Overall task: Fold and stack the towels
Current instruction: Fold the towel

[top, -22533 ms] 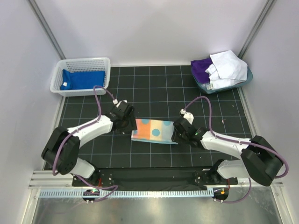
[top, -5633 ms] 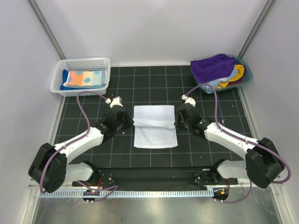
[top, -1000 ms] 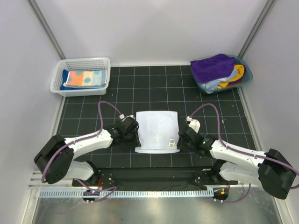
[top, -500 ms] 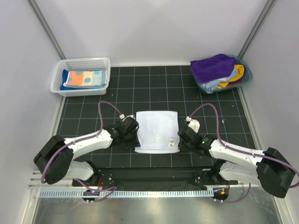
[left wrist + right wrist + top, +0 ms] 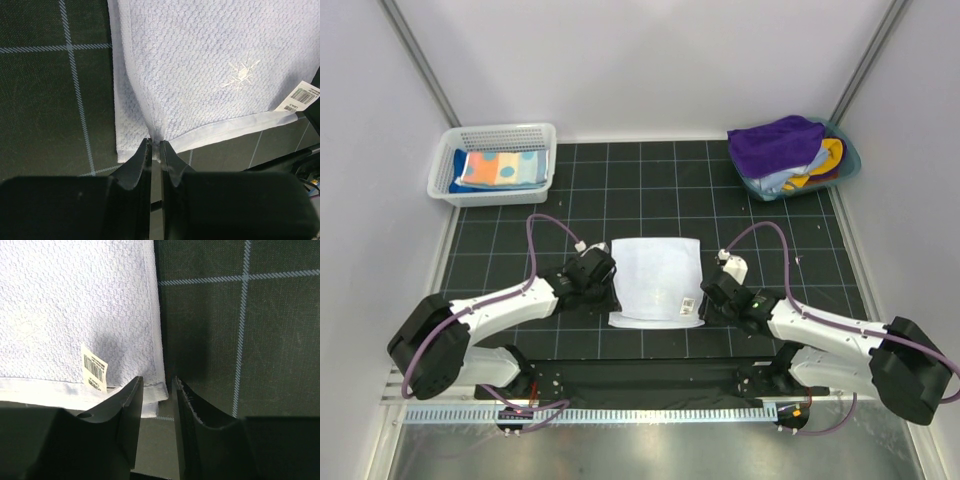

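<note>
On the gridded worktop (image 5: 520, 210) the white towel (image 5: 658, 275) lies flat in the middle, between the two arms, doubled over with a lower layer showing along its near edge. The step in hand looks like the next fold of this towel, ahead of stacking it on the dotted towel (image 5: 500, 168) in the mesh basket (image 5: 445, 185). The purple towel (image 5: 775, 140) and others wait in the teal tub (image 5: 850, 160).

Your left gripper (image 5: 156, 145) sits at the towel's near-left corner, jaws drawn almost together on the upper layer's hem, which rises in a small pinch between them. Your right gripper (image 5: 157, 385) sits at the near-right corner with a narrow gap between its jaws. The corner lies in that gap, flat on the worktop and not visibly clamped.

To do this well, close the right side on the cloth before either arm lifts, or the fold will go up lopsided. Check that each side takes the same layers: the left wrist view shows the lower layer lying free beside the pinch. Then raise both corners together, carry them evenly to the far edge and lay hem on hem. Keep the barcode tag (image 5: 95, 371), just beside the right jaws, tucked inside.
</note>
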You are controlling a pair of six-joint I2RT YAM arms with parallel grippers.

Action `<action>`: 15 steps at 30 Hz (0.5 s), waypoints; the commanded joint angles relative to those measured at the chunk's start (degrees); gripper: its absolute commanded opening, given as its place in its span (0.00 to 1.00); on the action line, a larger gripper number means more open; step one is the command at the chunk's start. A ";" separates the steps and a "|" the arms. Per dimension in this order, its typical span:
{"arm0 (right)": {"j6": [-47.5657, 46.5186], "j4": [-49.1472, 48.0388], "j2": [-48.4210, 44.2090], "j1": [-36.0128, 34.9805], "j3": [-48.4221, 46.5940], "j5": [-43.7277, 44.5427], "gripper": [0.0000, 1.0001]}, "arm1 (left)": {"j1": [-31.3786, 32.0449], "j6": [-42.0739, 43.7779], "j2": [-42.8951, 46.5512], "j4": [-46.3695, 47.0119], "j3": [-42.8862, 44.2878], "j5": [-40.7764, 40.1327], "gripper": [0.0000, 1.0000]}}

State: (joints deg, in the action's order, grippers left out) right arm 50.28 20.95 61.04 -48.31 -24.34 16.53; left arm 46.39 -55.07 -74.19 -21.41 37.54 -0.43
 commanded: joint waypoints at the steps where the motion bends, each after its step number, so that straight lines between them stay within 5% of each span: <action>1: 1.84 -3.19 0.75 -0.38 0.69 -0.01 0.36 | 0.19 0.66 0.81 -0.04 1.92 -0.98 0.00; 15: 0.96 1.72 -0.48 -0.38 -3.17 3.06 0.12 | 0.19 0.75 1.94 -1.17 3.06 -2.29 0.00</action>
State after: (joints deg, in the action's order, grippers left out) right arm 51.33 20.45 62.06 -48.31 -24.38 16.53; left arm 46.39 -55.07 -74.17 -21.76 37.98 -0.78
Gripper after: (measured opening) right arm 0.144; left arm 0.116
